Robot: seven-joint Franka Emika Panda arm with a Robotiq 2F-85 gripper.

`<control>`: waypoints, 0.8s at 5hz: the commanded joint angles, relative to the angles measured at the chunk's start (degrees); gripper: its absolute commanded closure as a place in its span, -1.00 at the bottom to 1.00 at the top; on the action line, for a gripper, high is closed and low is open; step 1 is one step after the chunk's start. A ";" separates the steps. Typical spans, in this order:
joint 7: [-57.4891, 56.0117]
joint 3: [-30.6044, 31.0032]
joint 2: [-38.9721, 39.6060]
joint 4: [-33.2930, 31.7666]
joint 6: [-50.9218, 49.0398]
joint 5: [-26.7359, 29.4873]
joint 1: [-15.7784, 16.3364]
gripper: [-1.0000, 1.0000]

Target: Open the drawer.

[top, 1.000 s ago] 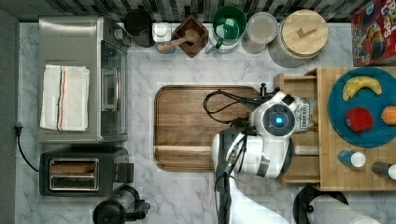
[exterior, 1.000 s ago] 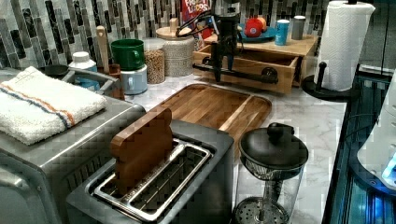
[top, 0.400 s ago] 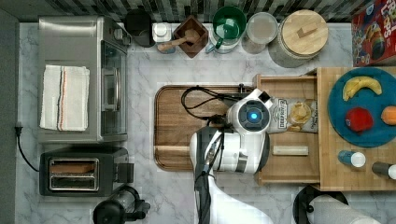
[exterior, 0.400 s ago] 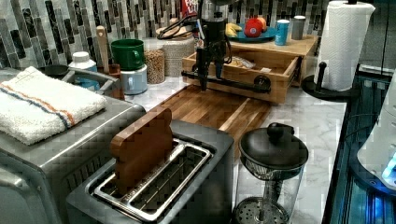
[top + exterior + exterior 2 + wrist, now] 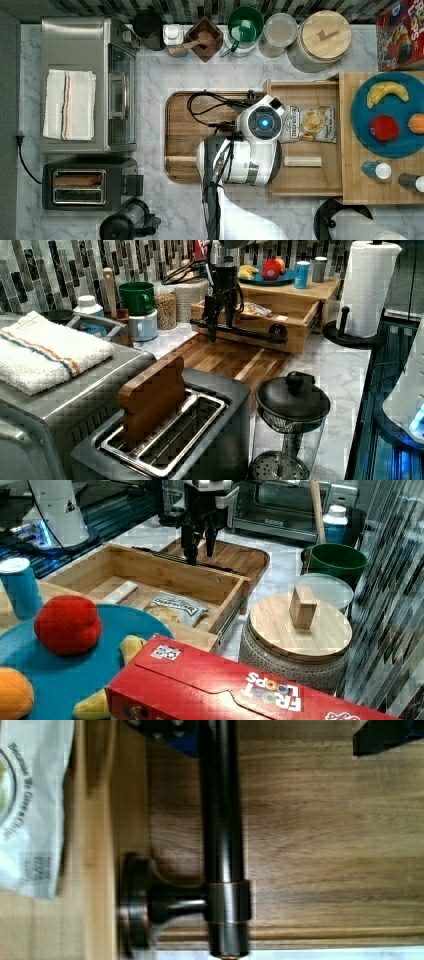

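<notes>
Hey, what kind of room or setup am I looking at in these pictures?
Most likely a kitchen counter, perhaps a mock-up built for robot trials: a toaster oven and slot toaster stand on a marble top, and a paper towel roll stands beside an open wooden drawer.

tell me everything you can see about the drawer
The drawer is a wide light-wood box, pulled well out over the dark tray. A long black bar handle runs along its front on round posts. Inside lie a chip bag and a pale stick. The gripper straddles the handle with jaws apart.
</notes>
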 commanded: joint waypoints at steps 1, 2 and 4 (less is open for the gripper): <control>7.60 6.27 0.75 4.50 -4.55 7.09 6.03 -1.00; 7.75 6.96 0.77 4.48 -4.54 6.89 5.34 -1.00; 7.76 6.98 0.77 4.50 -4.53 6.88 5.32 -1.00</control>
